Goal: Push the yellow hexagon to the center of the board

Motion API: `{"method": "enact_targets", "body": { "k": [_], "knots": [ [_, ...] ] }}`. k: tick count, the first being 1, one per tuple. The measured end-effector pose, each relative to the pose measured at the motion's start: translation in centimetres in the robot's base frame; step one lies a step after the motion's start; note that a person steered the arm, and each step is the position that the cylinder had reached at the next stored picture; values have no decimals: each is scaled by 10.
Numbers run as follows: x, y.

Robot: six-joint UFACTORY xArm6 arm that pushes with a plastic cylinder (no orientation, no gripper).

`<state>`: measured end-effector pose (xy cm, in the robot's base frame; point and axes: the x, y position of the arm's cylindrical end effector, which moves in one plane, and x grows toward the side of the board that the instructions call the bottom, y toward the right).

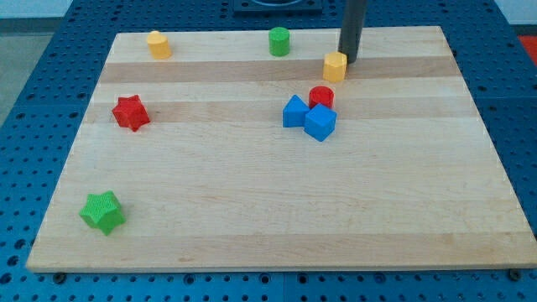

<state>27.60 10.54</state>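
Note:
The yellow hexagon (335, 66) stands on the wooden board (252, 210) near the view's top, right of the middle. My tip (348, 59) is right beside it, at its upper right, touching or nearly touching. Just below the hexagon sit a red cylinder (321, 97), a blue block (294, 111) and a blue cube (320, 122), packed close together.
A yellow cylinder (159, 44) stands at the top left and a green cylinder (279, 41) at the top middle. A red star (131, 112) is at the left. A green star (103, 211) is at the bottom left. A blue pegboard surrounds the board.

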Motion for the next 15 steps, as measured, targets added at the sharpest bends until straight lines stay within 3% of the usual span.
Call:
{"method": "enact_targets", "body": {
  "k": [5, 11, 15],
  "knots": [
    [28, -70],
    [23, -47],
    [49, -52]
  ]
}}
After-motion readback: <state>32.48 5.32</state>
